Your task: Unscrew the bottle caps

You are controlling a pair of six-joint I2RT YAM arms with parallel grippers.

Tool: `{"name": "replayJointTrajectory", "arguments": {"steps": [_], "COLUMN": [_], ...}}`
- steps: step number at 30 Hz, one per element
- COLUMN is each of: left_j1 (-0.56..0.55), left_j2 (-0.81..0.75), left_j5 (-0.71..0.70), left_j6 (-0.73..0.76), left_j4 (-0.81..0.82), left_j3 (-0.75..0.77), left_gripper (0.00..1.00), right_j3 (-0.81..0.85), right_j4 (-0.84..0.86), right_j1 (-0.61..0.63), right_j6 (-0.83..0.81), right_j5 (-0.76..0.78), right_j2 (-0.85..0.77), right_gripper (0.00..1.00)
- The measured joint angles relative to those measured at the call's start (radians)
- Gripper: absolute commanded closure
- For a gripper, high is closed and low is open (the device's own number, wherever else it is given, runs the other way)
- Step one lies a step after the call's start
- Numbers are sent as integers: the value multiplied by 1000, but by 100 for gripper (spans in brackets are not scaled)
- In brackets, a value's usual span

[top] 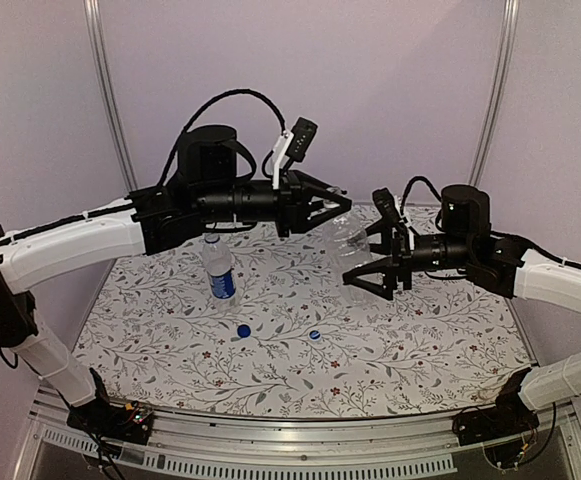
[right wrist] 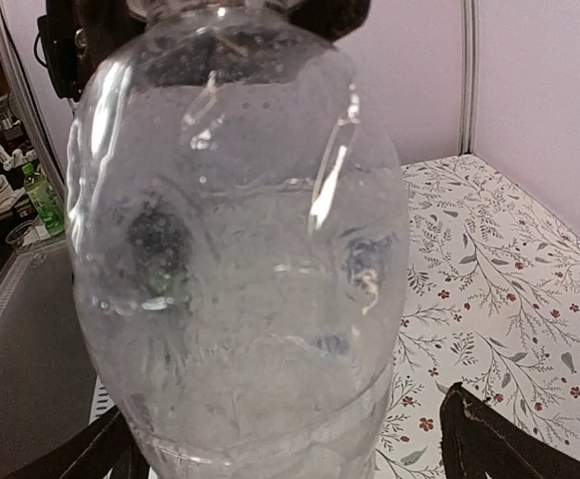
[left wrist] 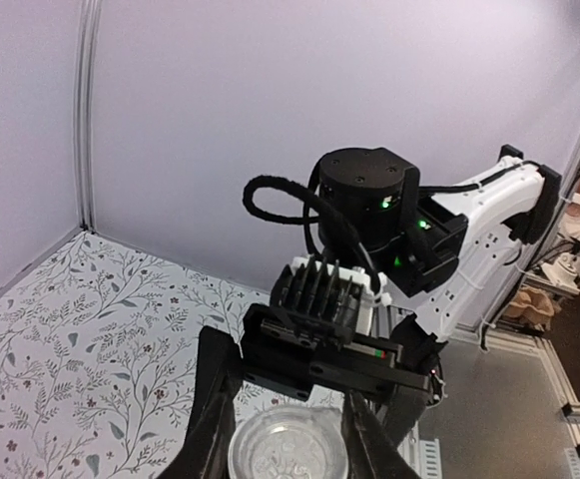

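Two caps lie loose on the flower-patterned desk (top: 420, 340): a solid blue cap (top: 243, 330) and, just to its right, a paler blue-topped cap (top: 314, 335), both near the front. Behind and left of them the labelled bottle (top: 220, 272) stands upright by itself, well apart from either arm.

The left hand (top: 338, 205) reaches in from the left and is clenched on the upper end of the plain bottle (top: 348, 245), which is held up in the air above the desk. From the left wrist, its dark fingers (left wrist: 215, 399) sit close on either side of the clear, round bottle. The right hand (top: 368, 270) faces the bottle's lower body, released, its fingers (right wrist: 509, 439) spread wide on both sides without touching it.
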Motion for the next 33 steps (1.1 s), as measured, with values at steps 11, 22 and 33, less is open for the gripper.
{"name": "replayJointTrajectory", "arguments": {"steps": [11, 22, 33], "left_j1": [2, 16, 25], "left_j2": [-31, 72, 241], "left_j5": [-253, -479, -538], "left_j6": [121, 183, 195], "left_j4": [-92, -101, -32], "left_j3": [-36, -60, -63], "left_gripper": [100, 100, 100], "right_j3": [-2, -26, -67], "right_j4": [-19, -19, -21], "right_j1": [-13, -29, -29], "right_j6": [41, 96, 105], "right_j5": [267, 406, 426], "right_j2": [-58, -90, -105], "right_gripper": [1, 1, 1]}}
